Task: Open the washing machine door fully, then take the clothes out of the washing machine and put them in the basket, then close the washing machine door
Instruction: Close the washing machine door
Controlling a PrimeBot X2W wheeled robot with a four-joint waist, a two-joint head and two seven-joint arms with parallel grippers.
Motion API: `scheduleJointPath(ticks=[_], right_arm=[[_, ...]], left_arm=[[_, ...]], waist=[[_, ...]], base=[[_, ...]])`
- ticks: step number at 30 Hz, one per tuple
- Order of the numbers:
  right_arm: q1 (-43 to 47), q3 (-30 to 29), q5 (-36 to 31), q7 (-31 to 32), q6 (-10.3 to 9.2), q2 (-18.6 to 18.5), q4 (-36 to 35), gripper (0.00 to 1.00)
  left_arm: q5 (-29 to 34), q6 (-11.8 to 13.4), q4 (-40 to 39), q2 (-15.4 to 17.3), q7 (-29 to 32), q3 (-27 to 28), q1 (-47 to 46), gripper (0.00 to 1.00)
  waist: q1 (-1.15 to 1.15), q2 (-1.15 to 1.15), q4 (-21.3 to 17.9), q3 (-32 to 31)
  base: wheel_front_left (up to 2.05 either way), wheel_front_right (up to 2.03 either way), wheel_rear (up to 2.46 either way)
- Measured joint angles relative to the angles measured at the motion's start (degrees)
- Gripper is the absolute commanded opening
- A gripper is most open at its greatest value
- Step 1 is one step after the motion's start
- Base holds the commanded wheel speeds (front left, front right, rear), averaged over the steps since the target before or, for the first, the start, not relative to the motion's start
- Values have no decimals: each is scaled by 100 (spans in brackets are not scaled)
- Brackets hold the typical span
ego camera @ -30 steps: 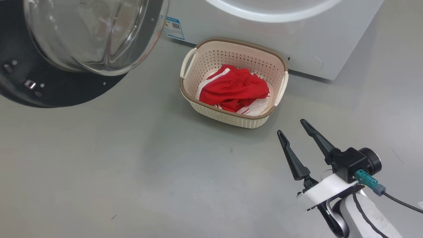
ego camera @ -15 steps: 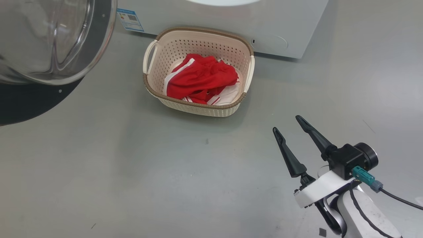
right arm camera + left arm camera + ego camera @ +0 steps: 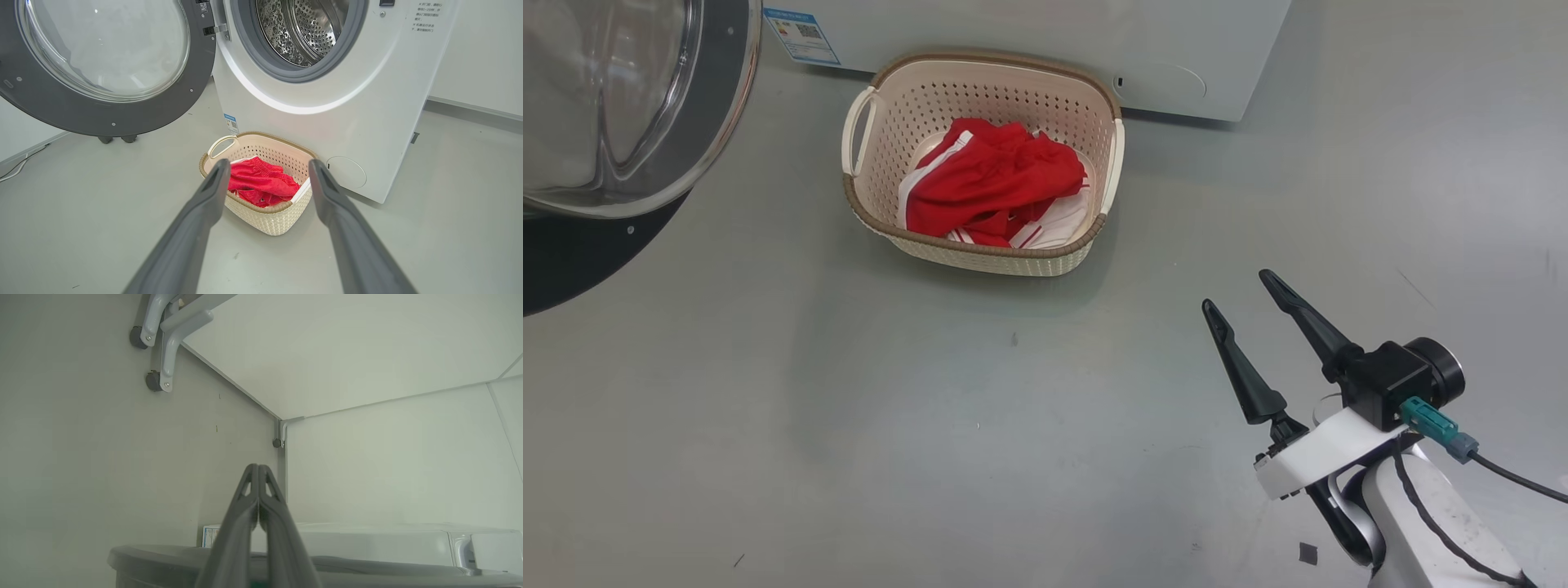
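The washing machine door [image 3: 572, 261] stands swung open at the upper left, its clear glass bowl [image 3: 605, 98] facing me. The white washing machine [image 3: 367, 122] shows its steel drum [image 3: 302, 28] with no fabric visible inside. On the floor against the machine's front stands the basket [image 3: 980, 253], holding the red and white clothes [image 3: 988, 184]. My right gripper [image 3: 1236, 289] hovers open and empty to the basket's lower right, its fingers [image 3: 204, 212] framing the basket. My left gripper [image 3: 258, 466] is shut on nothing, pointing over the door's dark rim [image 3: 163, 559].
Bare grey floor spreads left and below the basket. A blue label [image 3: 800, 34] marks the machine's lower front. A cable [image 3: 20, 167] runs along the left wall. Grey caster legs [image 3: 159, 355] show in the left wrist view.
The head camera has moved: basket, door and machine sit further left and higher in the picture. My right gripper stays open in almost the same spot. The clothes lie unchanged.
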Motion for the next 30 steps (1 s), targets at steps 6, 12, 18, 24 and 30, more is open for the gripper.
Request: scheduleJointPath(ticks=[6, 12, 18, 24, 30], right_arm=[[-43, -10, 0, -1, 0, -34, 1, 100], [-50, -9, 0, -1, 0, -46, 3, 100], [-55, -7, 0, -1, 0, -45, 9, 100], [-55, -5, 8, -1, 0, -40, 36, 100], [-55, -11, 20, -1, 0, -27, 108, 100]], left_arm=[[3, 0, 413, -2, 252, -5, -246, 0], [4, 0, 627, 0, 450, -68, -438, 0], [4, 0, 762, 60, 622, -120, -525, 0], [-3, 0, 846, 104, 890, -174, -590, 0], [-10, 0, 948, 78, 1189, -302, -603, 0]], waist=[[0, 0, -1, 18], [0, 0, 8, 10], [0, 0, 12, -7], [0, 0, 22, -40], [0, 0, 49, -143]], base=[[0, 0, 0], [0, 0, 0], [0, 0, 0], [0, 0, 0], [0, 0, 0]])
